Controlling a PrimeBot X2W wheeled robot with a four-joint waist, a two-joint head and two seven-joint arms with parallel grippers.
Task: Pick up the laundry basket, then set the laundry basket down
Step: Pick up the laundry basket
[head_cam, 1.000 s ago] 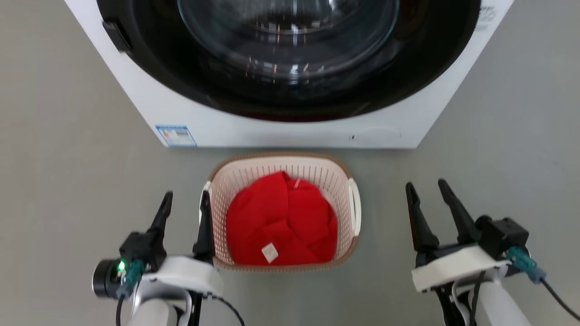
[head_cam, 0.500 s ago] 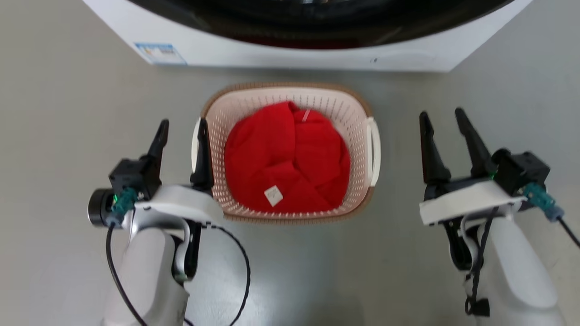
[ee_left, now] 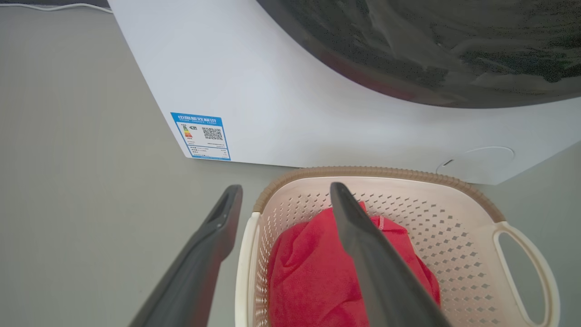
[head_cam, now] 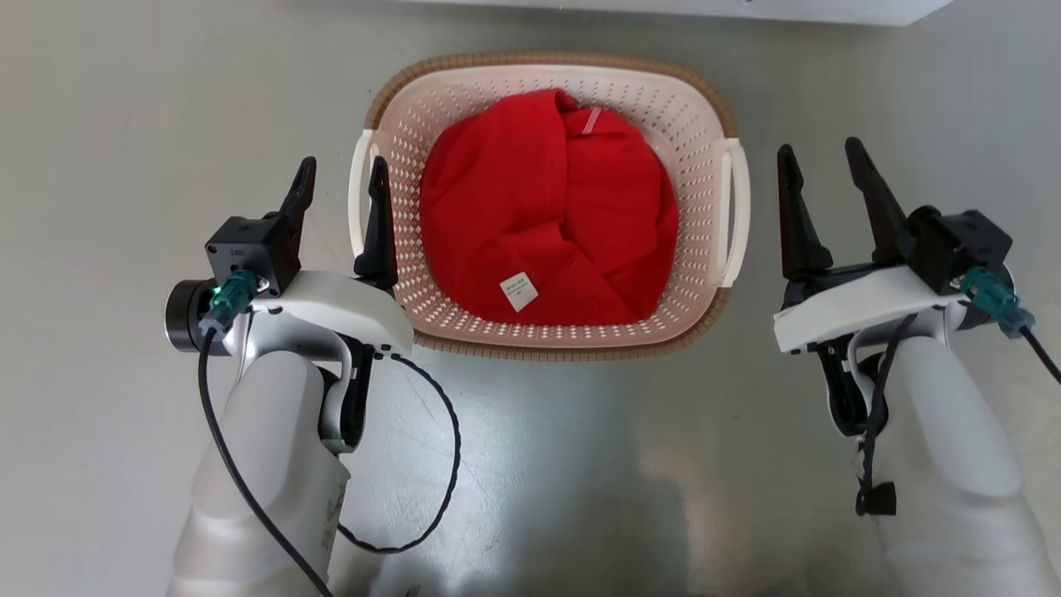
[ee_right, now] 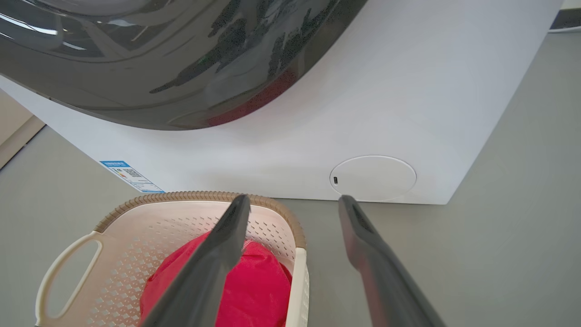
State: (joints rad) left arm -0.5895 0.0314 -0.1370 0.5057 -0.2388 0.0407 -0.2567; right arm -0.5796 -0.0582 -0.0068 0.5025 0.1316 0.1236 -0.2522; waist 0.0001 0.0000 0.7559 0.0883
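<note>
1. Now your head camera has tipped down over the last second. The washing machine (ee_left: 281,91) has slid to the top edge and the basket looms larger, though it looks unmoved on the floor (head_cam: 124,124). The right gripper (head_cam: 819,148) has drawn in toward its handle.
2. My read: the approach is nearly done and the lift has not begun.
3. Nearest you, both pale forearms rise from the bottom edge of the head view, fingers pointing away toward the machine.
4. Left gripper (head_cam: 344,166): jaws spread wide, nothing held. One finger lies over the basket's inner wall and the other outside it, so the left handle (head_cam: 356,191) sits between them. Contact: cannot tell.
5. Right gripper: jaws wide and empty, just beside the right handle (head_cam: 738,207) and apart from it in the head view.
6. The laundry basket (head_cam: 530,60) sits on the floor between the two grippers, with a red garment (head_cam: 547,207) bundled inside.
7. Farthest, the washing machine stands just behind the basket.
</note>
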